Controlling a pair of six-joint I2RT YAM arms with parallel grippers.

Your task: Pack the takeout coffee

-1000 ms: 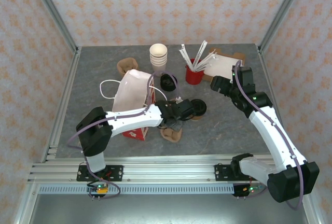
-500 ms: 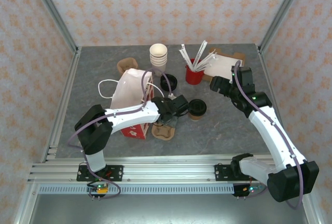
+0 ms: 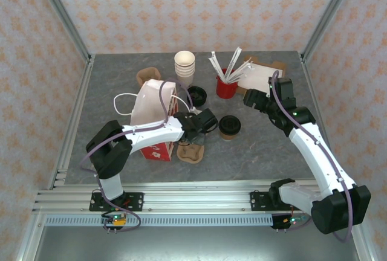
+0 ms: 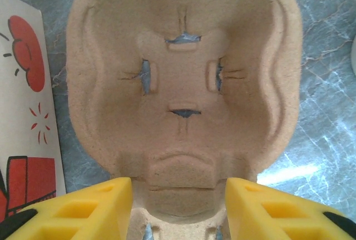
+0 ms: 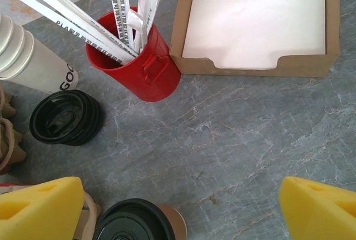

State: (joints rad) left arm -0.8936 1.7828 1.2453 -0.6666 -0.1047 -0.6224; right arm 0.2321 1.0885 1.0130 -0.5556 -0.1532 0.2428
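The takeout coffee (image 3: 230,126), a tan cup with a black lid, stands upright mid-table; its lid also sits at the bottom left of the right wrist view (image 5: 133,223). My left gripper (image 3: 204,121) hovers just left of it, open, its yellow fingers (image 4: 83,209) apart on either side of the neck of a brown pulp cup carrier (image 4: 183,84) lying on the table below. The carrier (image 3: 192,151) rests beside the red-and-white bag (image 3: 154,116). My right gripper (image 3: 254,99) hangs wide open over bare table (image 5: 178,206), to the right of and beyond the coffee.
A stack of lidless cream cups (image 3: 185,66) and loose black lids (image 3: 196,95) sit behind the bag. A red cup of wrapped straws (image 3: 227,86) and a cardboard napkin tray (image 3: 261,77) stand at the back right. Another carrier (image 3: 146,77) lies at the back left.
My left gripper has opened and let go of the pulp carrier, then drawn back left from the coffee. The carrier now lies flat beside the bag. The right arm has barely moved.
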